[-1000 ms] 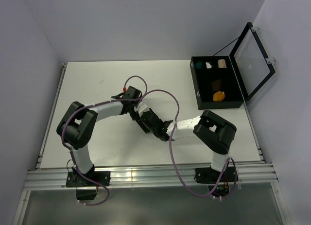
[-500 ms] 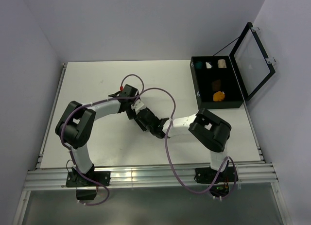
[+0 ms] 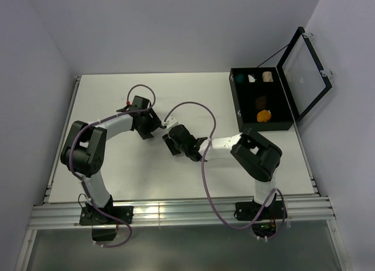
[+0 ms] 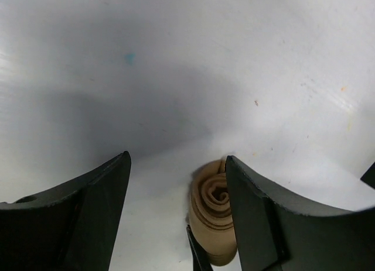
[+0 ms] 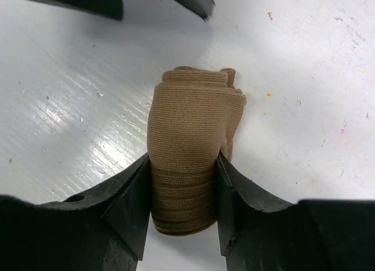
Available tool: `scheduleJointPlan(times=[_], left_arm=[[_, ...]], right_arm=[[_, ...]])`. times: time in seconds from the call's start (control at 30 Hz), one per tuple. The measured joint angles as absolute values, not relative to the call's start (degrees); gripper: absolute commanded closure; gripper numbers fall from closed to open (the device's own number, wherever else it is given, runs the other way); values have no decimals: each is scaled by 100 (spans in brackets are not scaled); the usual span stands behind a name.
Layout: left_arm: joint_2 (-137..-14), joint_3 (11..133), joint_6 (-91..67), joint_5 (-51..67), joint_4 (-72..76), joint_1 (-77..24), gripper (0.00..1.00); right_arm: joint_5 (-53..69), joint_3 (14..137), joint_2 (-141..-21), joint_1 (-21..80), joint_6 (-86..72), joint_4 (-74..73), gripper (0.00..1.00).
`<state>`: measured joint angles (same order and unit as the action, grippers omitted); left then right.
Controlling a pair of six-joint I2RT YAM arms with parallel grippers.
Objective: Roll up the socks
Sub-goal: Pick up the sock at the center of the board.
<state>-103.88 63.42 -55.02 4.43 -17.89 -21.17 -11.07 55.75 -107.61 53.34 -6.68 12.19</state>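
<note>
Right gripper [image 5: 184, 165] has its fingers clamped on the tan sock [image 5: 193, 119], pinching the roll's near half, and the rolling looks done. The long axis runs straight out past those fingertips, spiral end facing the left gripper [image 4: 176, 165]. Its fingers stand apart and empty, the roll just beside one. Next, I'd judge: firm squeeze, lift, no unwinding.

White table [image 3: 117, 101], lavender walls [image 3: 176, 25] — soft light

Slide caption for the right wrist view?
Right tool clamps the rolled tan sock on the white table.
</note>
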Motion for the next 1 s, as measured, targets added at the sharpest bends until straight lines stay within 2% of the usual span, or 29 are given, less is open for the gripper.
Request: scheduleJointPlan(times=[0.23,0.6,0.8,1.0], left_arm=[[-9673,6305,-5502,294,-2086,-1643,27],[-6386,6095,-4628,-558,-2003,-716,17],[-5776,6049,-3920,-1002,-2060,-537,17],[-5594,5970,-3376,-1568,-2309,-694,16]], right_arm=[[-486,5537,-10694,5052,-891,1194,100],[1667,5225,-10344,4005,-1459,1059,100],[1793,5153,-9968,3806,-1710,434,100],[1286,5131,-9139,3420,-1824,-344,100]])
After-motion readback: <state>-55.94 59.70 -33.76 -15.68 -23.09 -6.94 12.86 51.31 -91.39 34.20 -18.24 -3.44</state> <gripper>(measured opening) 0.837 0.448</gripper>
